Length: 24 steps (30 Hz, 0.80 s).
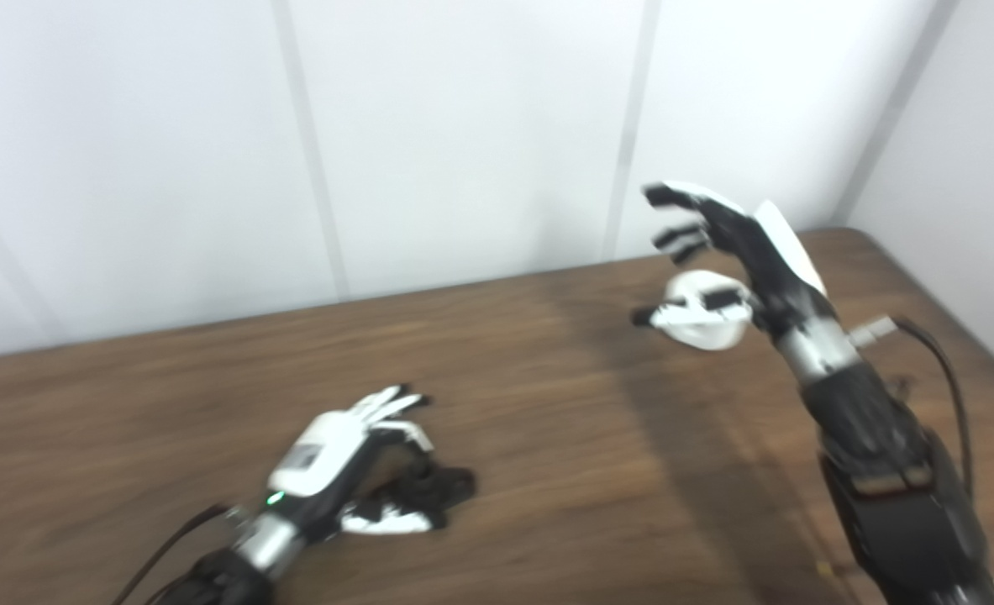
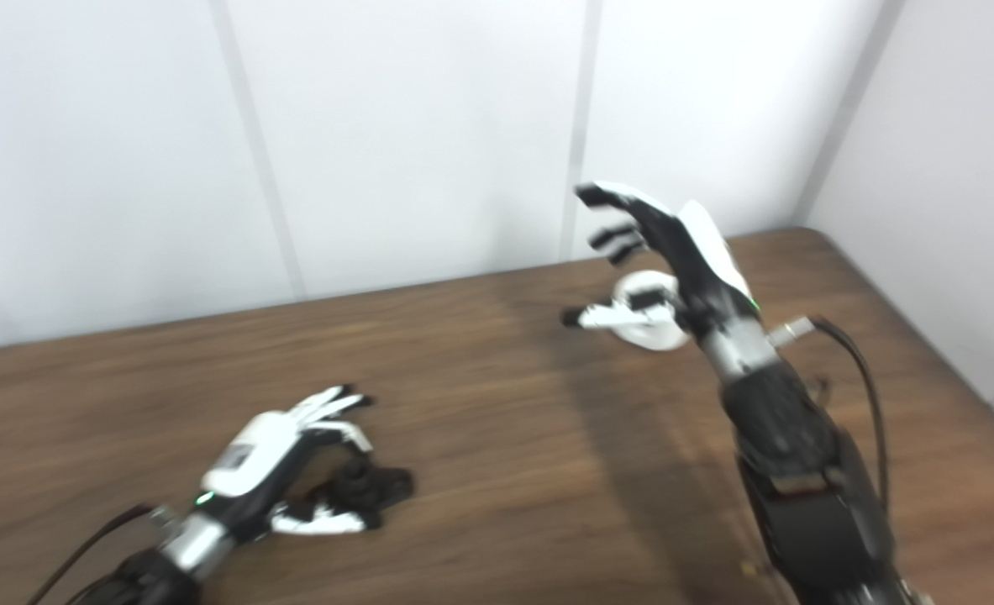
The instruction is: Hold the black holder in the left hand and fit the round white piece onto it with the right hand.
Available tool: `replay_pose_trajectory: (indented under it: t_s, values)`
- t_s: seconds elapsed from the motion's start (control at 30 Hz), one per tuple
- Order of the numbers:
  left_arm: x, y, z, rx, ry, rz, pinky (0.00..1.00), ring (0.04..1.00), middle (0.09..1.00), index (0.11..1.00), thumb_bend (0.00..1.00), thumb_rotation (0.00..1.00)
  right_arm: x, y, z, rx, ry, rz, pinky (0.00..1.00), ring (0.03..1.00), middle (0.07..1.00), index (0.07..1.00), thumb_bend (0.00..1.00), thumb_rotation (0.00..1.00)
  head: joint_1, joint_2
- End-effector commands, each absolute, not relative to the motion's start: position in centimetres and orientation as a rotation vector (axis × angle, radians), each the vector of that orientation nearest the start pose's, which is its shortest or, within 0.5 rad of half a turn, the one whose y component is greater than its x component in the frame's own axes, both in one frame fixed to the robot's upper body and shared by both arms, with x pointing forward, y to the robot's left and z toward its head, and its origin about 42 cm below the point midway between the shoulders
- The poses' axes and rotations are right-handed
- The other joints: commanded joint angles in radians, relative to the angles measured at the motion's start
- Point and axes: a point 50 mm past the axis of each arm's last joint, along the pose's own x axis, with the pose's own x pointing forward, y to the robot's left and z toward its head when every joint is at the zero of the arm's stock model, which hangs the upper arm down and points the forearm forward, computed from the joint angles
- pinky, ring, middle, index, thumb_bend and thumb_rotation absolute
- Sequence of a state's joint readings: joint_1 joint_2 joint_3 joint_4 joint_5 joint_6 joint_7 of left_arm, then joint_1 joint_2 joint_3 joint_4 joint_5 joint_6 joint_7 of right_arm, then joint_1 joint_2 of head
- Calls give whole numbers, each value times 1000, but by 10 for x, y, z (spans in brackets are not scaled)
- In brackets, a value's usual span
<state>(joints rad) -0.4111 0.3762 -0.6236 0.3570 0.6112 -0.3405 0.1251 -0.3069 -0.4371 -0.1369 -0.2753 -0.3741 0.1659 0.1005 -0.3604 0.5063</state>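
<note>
My left hand (image 1: 337, 458) lies low near the worktop's front edge, fingers curved loosely around the black holder (image 1: 438, 487), which sits on the brown table (image 1: 547, 420); through the blur I cannot tell if I grip it. My right hand (image 1: 740, 252), fingers spread wide, hovers over the round white piece (image 1: 702, 315) near the far right corner.

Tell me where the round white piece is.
The round white piece sits far right on the table, just under the right hand, near the back wall.
</note>
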Motion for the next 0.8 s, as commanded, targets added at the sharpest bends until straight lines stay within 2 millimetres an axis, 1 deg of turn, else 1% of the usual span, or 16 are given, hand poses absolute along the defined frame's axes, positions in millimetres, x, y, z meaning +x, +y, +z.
replay_pose_trajectory:
  t_s: [0.0,0.03,0.13,0.23,0.33,0.43,0.47,0.57,0.7,0.77]
  values:
    - [320,213,33,1212,-201,-851,933,949,884,485,523,53,346,-350,327,-898,-438,-248,581,729,843,811,768,161,-11,-5]
    - [320,214,33,1209,-202,-852,928,946,881,485,523,52,347,-357,332,-948,-414,-271,625,774,855,824,782,209,-20,-9]
    - [319,217,34,1205,-202,-853,922,941,879,485,523,51,350,-374,341,-1033,-364,-302,683,837,876,835,809,238,-42,-19]
    - [319,220,33,1202,-205,-852,924,937,876,485,522,51,354,-387,346,-1075,-285,-310,708,871,914,856,829,243,-56,-25]
    - [320,223,32,1208,-209,-854,921,941,877,485,523,52,359,-396,346,-1104,-187,-298,697,914,975,903,866,299,-70,-31]
    - [320,223,33,1201,-215,-847,917,938,874,485,523,52,363,-400,344,-1111,-136,-284,692,932,991,916,897,314,-75,-34]
    - [320,224,33,1200,-216,-845,912,935,873,484,523,52,365,-402,343,-1107,-116,-268,681,924,989,917,917,322,-78,-36]
    - [320,224,33,1202,-221,-842,900,933,872,484,523,53,369,-407,337,-1101,-58,-222,660,915,999,929,926,320,-81,-39]
    - [319,225,33,1206,-220,-843,906,938,875,485,523,53,373,-408,327,-1098,7,-164,686,945,1000,959,930,323,-79,-40]
    - [319,225,32,1208,-223,-843,902,938,875,484,523,53,377,-410,322,-1100,32,-142,693,948,1000,957,975,342,-77,-40]
